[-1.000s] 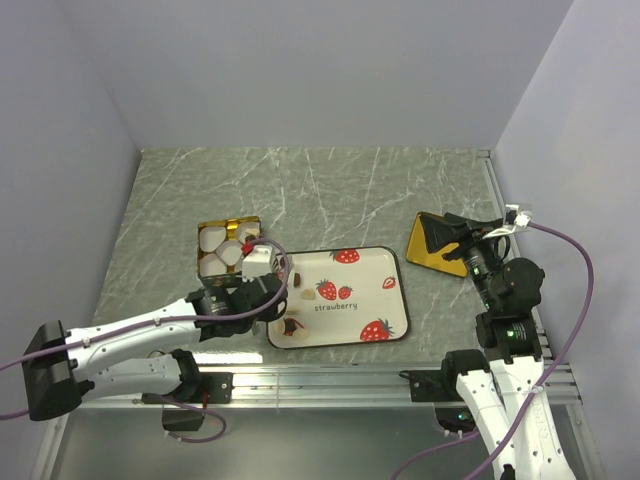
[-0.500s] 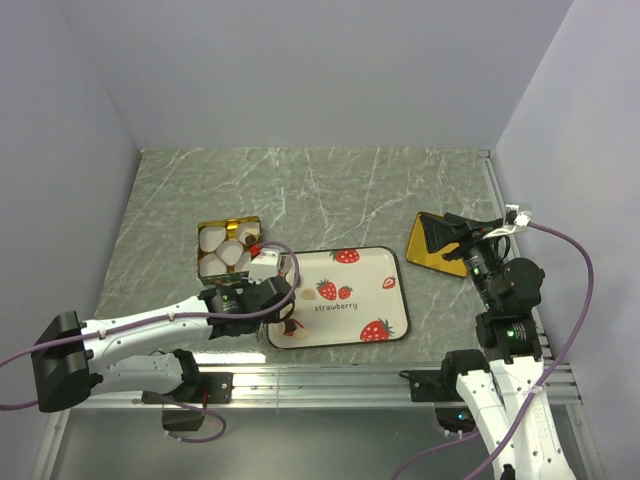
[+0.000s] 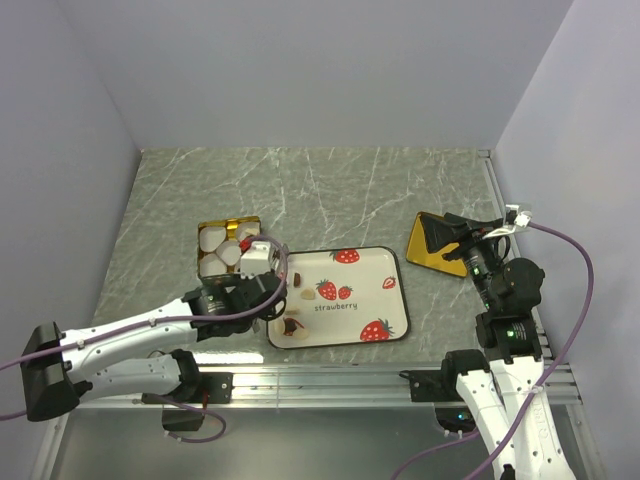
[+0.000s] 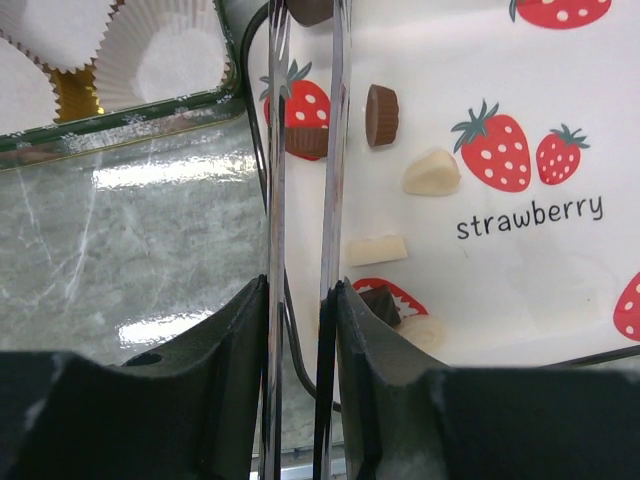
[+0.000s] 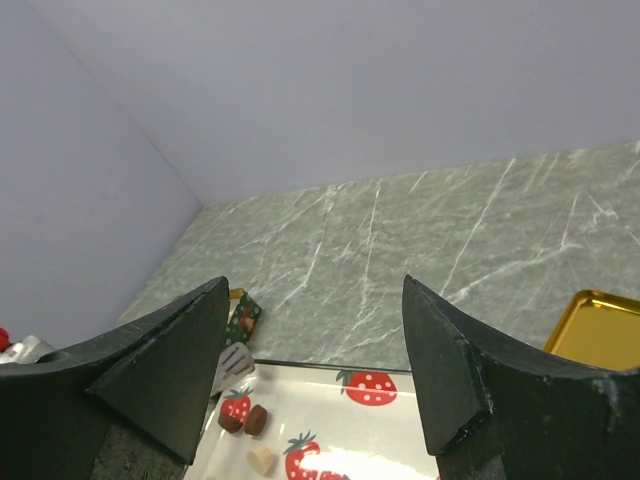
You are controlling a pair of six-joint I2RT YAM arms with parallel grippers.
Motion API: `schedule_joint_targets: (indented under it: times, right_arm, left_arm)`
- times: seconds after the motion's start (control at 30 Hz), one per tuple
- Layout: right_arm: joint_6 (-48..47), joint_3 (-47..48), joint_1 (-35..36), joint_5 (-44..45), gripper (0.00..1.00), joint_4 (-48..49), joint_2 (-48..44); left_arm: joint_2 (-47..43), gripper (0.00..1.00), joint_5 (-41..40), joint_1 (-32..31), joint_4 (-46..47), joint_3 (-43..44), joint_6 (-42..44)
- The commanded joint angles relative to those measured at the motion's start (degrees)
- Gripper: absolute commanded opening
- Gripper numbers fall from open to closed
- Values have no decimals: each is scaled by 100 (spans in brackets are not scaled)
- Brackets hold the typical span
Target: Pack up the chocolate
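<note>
The chocolate lies on the left part of the white strawberry tray (image 3: 390,300): a brown cup (image 4: 380,115), a cream lump (image 4: 430,172), a cream bar (image 4: 377,250) and a dark piece (image 4: 378,303). My left gripper (image 4: 300,290) is shut on metal tongs (image 4: 277,120), over the tray's left edge (image 3: 268,290). A dark brown lump (image 4: 312,10) shows between the tong tips; whether it is gripped I cannot tell. The gold tin (image 3: 215,228) holds white paper cups (image 4: 160,60). My right gripper (image 5: 312,330) is open and empty, raised at the right (image 3: 458,238).
A gold lid (image 3: 432,250) lies right of the tray, under my right gripper. The tin sits just beyond the tray's far left corner. Grey walls close in the marble table (image 3: 330,190) on three sides.
My left gripper with the tongs dipped toward the tray's near left part, then came back toward the tin. The right arm has not moved.
</note>
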Motion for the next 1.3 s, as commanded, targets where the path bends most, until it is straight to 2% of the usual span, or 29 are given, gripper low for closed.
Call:
schedule_joint_targets:
  times: [0.0, 0.23, 0.57, 0.73, 1.0, 1.27]
  right_arm:
    - [-13, -22, 32, -1, 76, 245, -31]
    - [-22, -22, 32, -1, 76, 254, -4]
    - [-48, -22, 32, 26, 76, 263, 22]
    - [-57, -13, 32, 34, 76, 254, 13]
    - [-57, -30, 32, 17, 76, 281, -22]
    - [-4, -57, 41, -71, 76, 386, 22]
  left_arm:
    - [-249, 30, -299, 49, -24, 202, 139]
    - [-407, 30, 87, 620, 476, -1, 631]
    - [-609, 30, 343, 1858, 1005, 26, 1325]
    - [-899, 30, 263, 2228, 1110, -53, 1378]
    - [-794, 31, -132, 2730, 978, -71, 1256]
    - [-777, 32, 17, 3081, 979, -168, 1115]
